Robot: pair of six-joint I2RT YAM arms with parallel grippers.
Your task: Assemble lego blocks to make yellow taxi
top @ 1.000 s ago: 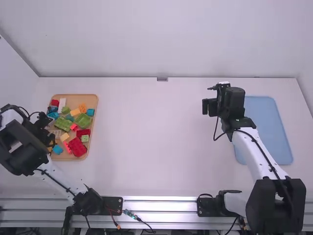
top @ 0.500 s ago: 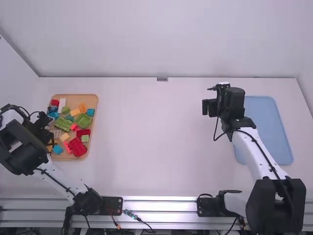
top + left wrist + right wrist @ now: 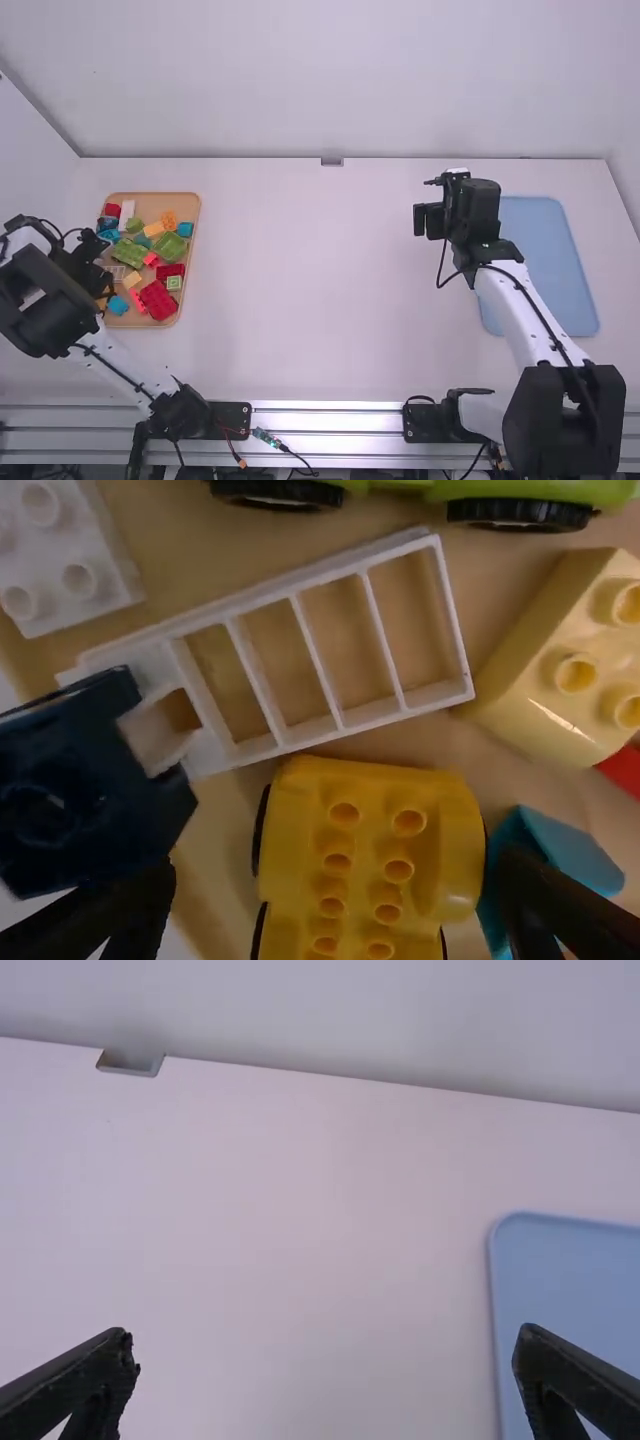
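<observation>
Left wrist view: yellow car base (image 3: 370,850), studs up, loose in the wooden tray (image 3: 185,202), between the widely parted fingers of the left tool (image 3: 338,872), with nothing clamped. Just outside one fingertip, a teal block (image 3: 570,850); by the other, a dark blue piece (image 3: 80,780), overlapping a white lattice piece (image 3: 155,668). Farther from the tool, a pale yellow block (image 3: 535,670), a white block (image 3: 60,540) and a green wheeled piece (image 3: 610,492).

Almost no change in the high view over the last second, beyond perhaps a tiny shift near the left tool. For the task, probably still at picking the first part; likely need to lower and close on the base without catching the teal block. Well apart, over the worktop (image 3: 320,280), the right tool (image 3: 325,1338): wide apart too, empty, close to a blue mat (image 3: 545,270).

Cut off by the view's edge: one end of the base. Mostly hidden: wheels, only dark slivers visible. Hard to judge: height of the left tool above the base.
</observation>
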